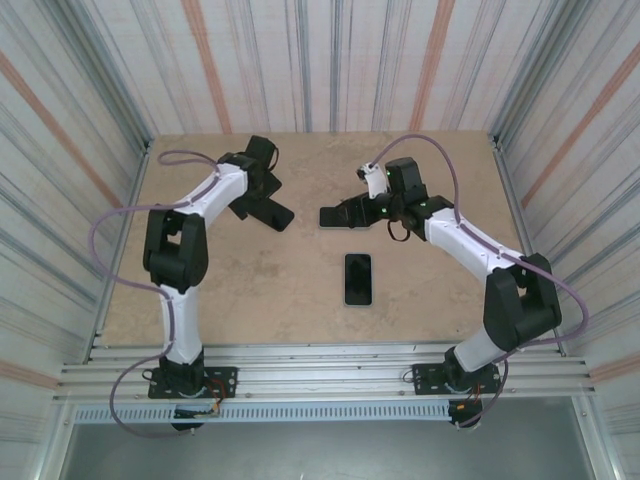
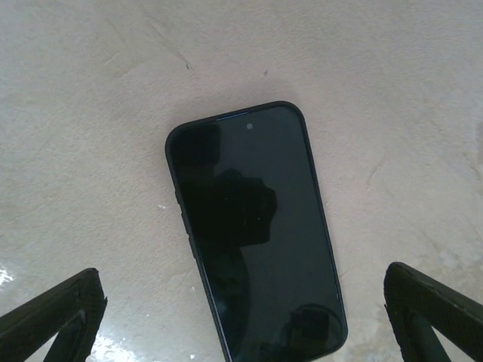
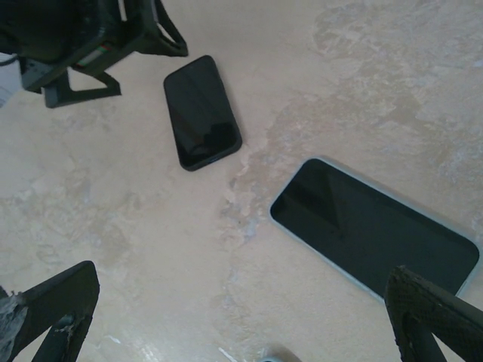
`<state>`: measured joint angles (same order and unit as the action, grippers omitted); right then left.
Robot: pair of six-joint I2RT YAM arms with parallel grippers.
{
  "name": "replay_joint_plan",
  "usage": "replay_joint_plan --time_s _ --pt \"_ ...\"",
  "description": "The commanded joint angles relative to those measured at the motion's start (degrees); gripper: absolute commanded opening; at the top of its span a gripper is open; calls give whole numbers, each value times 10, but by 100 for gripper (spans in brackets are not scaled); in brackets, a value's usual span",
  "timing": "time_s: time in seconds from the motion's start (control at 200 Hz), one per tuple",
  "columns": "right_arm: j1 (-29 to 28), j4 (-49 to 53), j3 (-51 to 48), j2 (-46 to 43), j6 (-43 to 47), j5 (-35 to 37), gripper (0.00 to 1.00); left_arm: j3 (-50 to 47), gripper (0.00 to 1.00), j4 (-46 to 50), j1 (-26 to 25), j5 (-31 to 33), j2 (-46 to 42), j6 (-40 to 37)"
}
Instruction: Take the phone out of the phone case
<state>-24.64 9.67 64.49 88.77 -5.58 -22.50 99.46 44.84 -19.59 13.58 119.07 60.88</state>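
The dark phone (image 2: 253, 234), in what looks like a black case, lies flat on the table (image 2: 392, 83), centre to bottom of the left wrist view. It sits between the wide-spread fingers of your left gripper (image 2: 243, 277). Pin the long edges by the case rim, not the glass. Your right gripper (image 3: 243, 273), also wide, hovers near a light-rimmed phone (image 3: 373, 226); bring it over to peel a corner.

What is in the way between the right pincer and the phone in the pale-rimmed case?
Nothing visible. Bare beige tabletop lies between the open right pincer and the dark-screened phone in its pale-rimmed case. The second, all-black phone lies off to the side, by the left pincer.
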Motion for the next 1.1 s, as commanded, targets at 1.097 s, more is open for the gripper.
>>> replay_joint_plan --time_s 1.097 --pt "-49 19 66 44 -70 -64 99 217 93 209 12 -32 211 73"
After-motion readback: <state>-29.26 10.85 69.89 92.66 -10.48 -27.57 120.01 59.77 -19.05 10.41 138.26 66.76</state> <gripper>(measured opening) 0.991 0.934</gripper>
